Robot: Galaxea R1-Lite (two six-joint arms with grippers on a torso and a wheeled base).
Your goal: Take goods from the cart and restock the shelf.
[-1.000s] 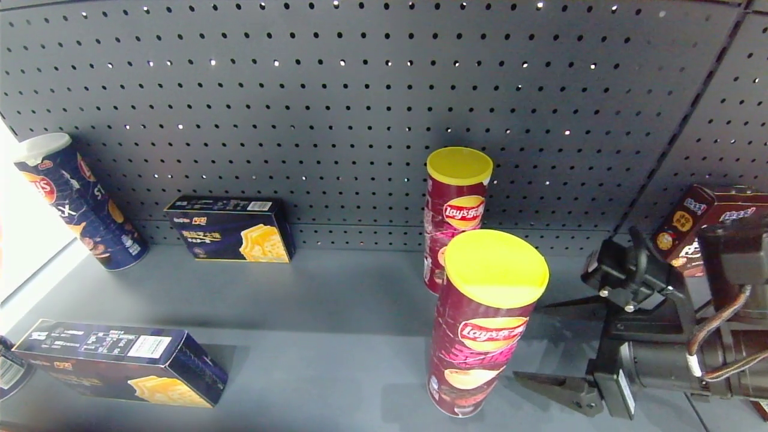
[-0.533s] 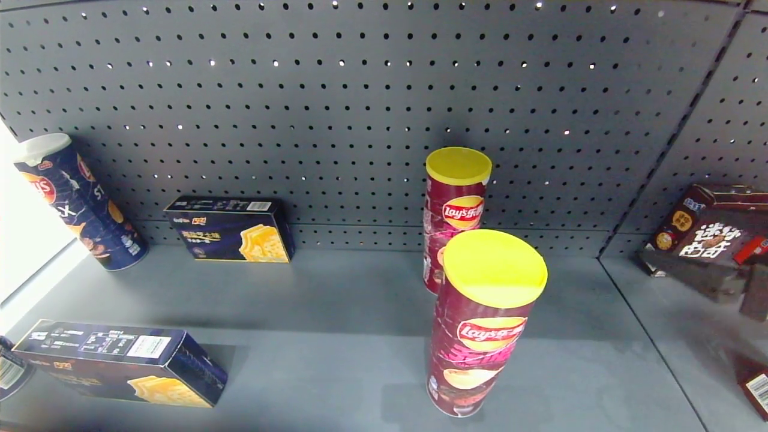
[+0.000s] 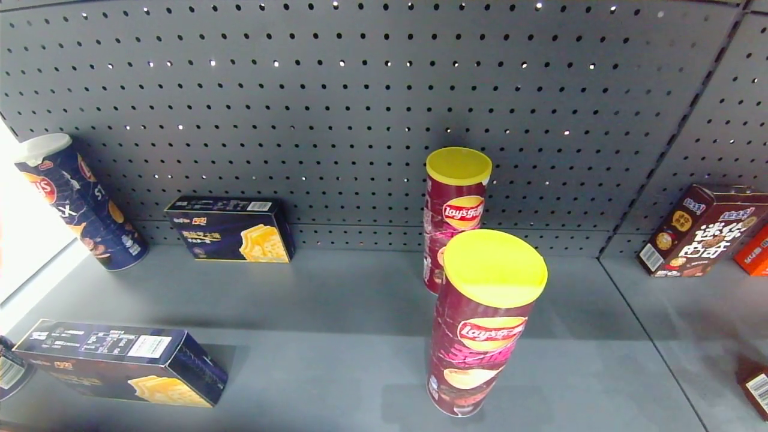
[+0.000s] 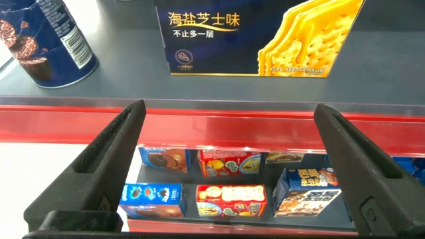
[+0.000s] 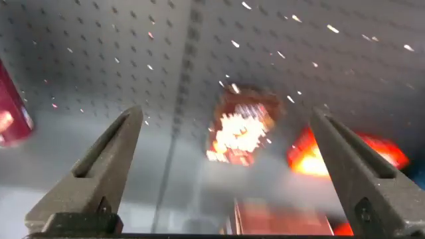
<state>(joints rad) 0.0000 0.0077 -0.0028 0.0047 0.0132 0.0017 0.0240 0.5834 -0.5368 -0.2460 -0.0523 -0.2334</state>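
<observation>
Two maroon chip cans with yellow lids stand upright on the grey shelf [image 3: 336, 300], one at the front [image 3: 485, 327] and one behind it [image 3: 457, 204] by the pegboard. My left gripper [image 4: 229, 109] is open and holds nothing, just in front of the shelf's red edge strip [image 4: 226, 126], facing a dark blue cracker box [image 4: 259, 36] and a dark blue can [image 4: 56, 40]. My right gripper [image 5: 226, 113] is open and holds nothing. It faces a blurred brown box [image 5: 242, 133] and an orange box [image 5: 345, 153], with a maroon can [image 5: 12, 106] off to one side.
In the head view a dark blue can [image 3: 78, 201] leans at the far left. One cracker box [image 3: 231, 228] stands at the back and another [image 3: 120, 363] lies at the front left. A brown box [image 3: 699, 231] and an orange box [image 3: 755, 252] sit at the right. Packaged goods [image 4: 229, 199] fill a lower shelf.
My right arm, open beside the front maroon can a second ago, has drawn back out of the head view to the right, uncovering the brown box. The cans have not moved.
</observation>
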